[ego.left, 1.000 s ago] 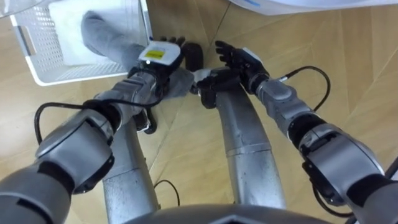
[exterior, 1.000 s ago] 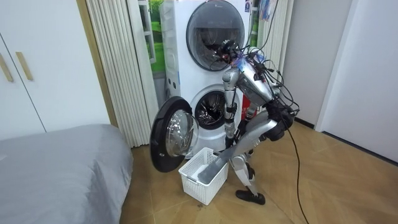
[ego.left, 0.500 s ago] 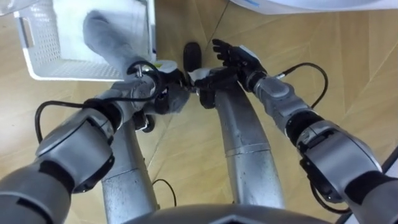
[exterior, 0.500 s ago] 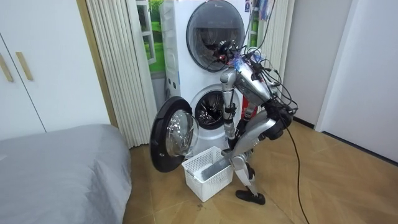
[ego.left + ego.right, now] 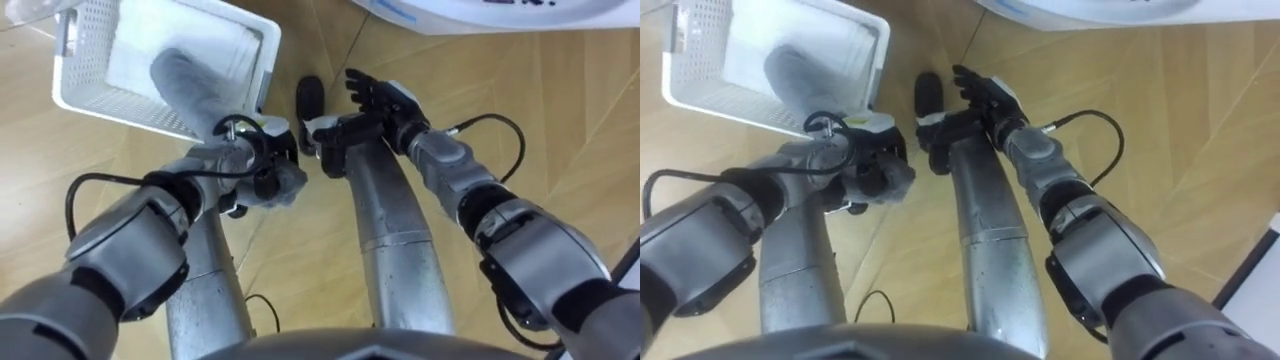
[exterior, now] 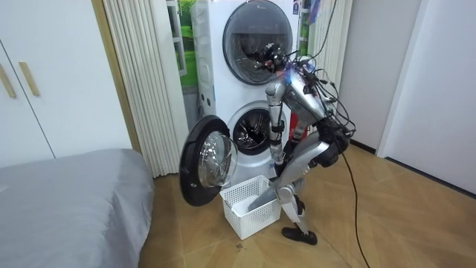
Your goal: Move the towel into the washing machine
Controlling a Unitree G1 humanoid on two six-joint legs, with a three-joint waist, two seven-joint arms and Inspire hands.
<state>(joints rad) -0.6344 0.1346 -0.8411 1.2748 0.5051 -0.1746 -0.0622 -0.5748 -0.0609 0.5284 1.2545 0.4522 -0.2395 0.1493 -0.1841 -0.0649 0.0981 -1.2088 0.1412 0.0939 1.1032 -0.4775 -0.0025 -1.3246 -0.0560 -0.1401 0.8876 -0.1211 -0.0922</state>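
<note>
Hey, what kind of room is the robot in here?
Probably a bedroom's laundry corner at home: two stacked front-loading machines, the lower door open, a white laundry basket holding a grey towel, and a grey bed close by.

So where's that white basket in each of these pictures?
Left eye view: the white basket sits in the upper left, on the floor.
Right eye view: the basket is in the upper left again.
Room view: the basket stands low in the centre, just below the open washer door.
Shared landmark: the grey towel lying in it and trailing out toward the robot.
</note>
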